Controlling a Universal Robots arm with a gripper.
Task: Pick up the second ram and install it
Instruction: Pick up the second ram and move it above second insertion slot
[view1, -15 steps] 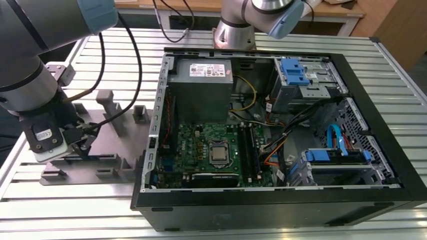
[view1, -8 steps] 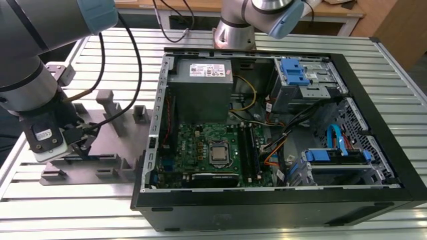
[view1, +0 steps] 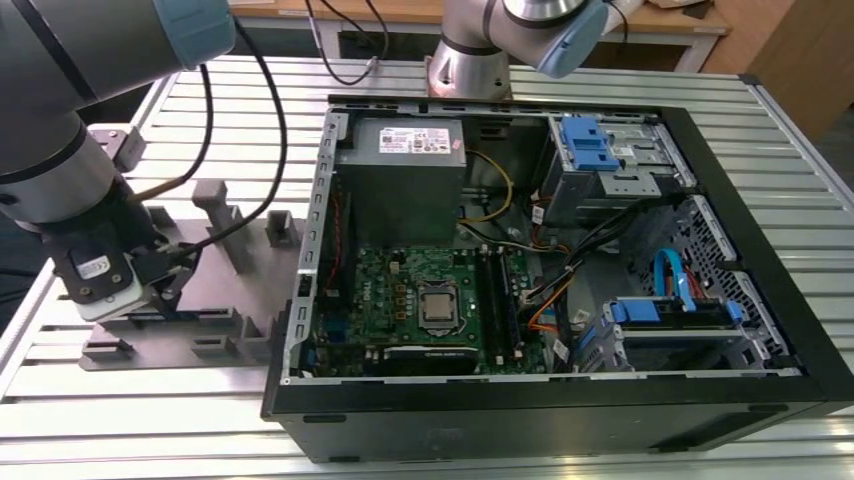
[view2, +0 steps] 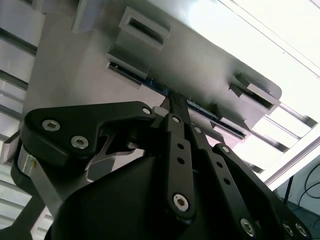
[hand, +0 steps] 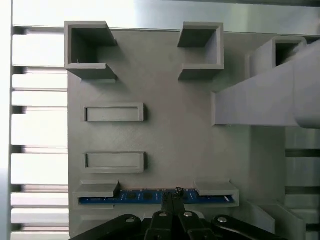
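- Jaws of your gripper (hand: 172, 199) stand shut, at the middle of the second ram (hand: 135, 198). In both wrist views the fingertips (view2: 175, 112) meet the blue board at its upper edge, closed together as far as you can judge.
- The second ram stands on edge in the tray (hand: 165, 135), in the row of holders along the tray's edge nearest the gripper. Its two ends are tucked into two slotted holder blocks (hand: 97, 189), and it has not left them.
- Handling, as a judgement: expect a light, stiff, thin board with smooth faces. Twisting it, or pressing on its chips or contact edge, would easily damage it.
- The middle of the long upper edge, where you are, looks like the right hold. It balances the stick and keeps clear of both holders. A stick this thin would likely bind in the slots if tilted.
- Count in the tray: one ram stick with two holder blocks around it. Further into the tray are two empty rectangular pockets (hand: 114, 113), one behind the other. Beyond them are two open-sided square blocks (hand: 90, 47), and one long tall block (hand: 260, 95) stands at the tray's side.
- Just beside the tray, on the exterior view's right of it, lies one open computer case (view1: 534, 420) holding one motherboard (view1: 400, 290). You cannot count its memory slots from here.
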